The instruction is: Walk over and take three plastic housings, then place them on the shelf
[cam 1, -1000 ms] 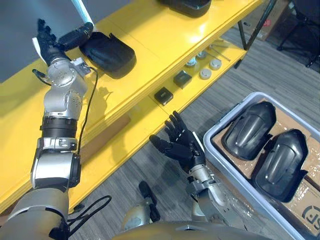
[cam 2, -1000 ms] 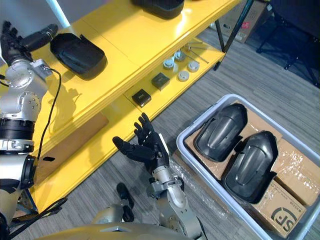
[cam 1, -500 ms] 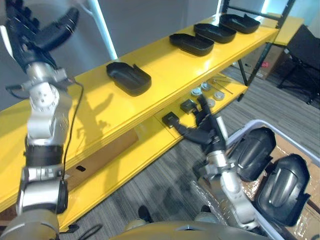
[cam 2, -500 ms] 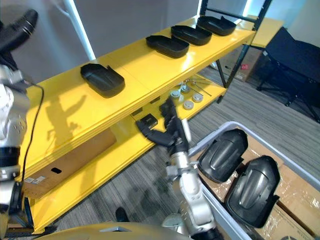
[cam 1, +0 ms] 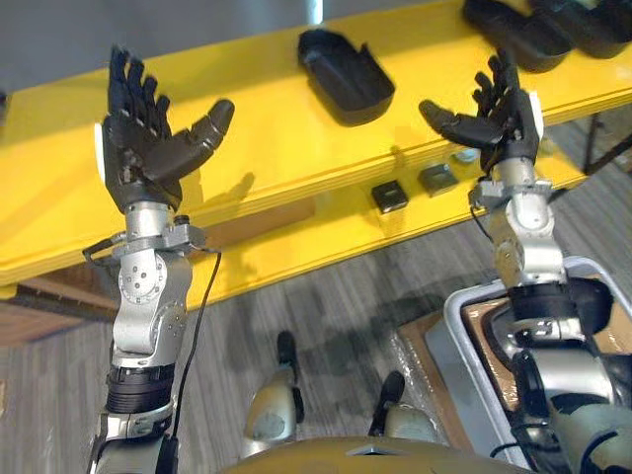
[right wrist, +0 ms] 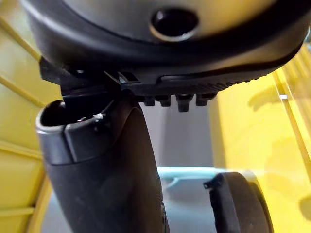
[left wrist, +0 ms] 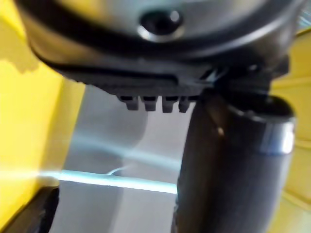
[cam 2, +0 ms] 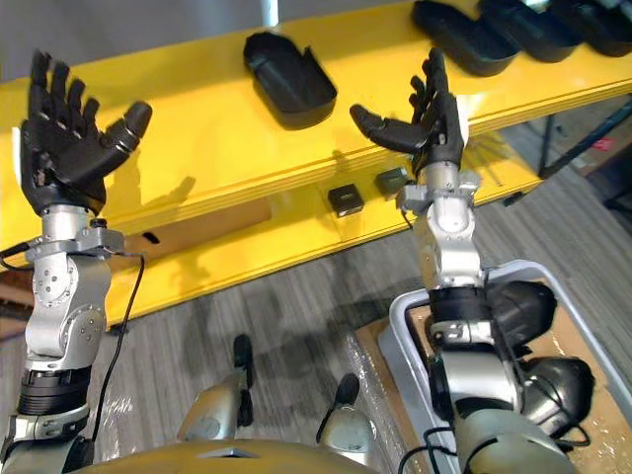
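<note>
Both head views look steeply down from above the raised arms, facing the long yellow shelf (cam 1: 257,138) that runs across the far side. Set slightly apart, they share the shelf, the left robot hand (cam 1: 138,158) and the right robot hand (cam 1: 509,123). Each wrist camera sits tight against its own robot hand, looking along it toward the shelf.

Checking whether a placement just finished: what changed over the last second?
The left hand drew away from the housing it was beside on the shelf; the right hand rose from beside the bin to shelf height. Both stayed open and empty; the housing stayed put.
</note>
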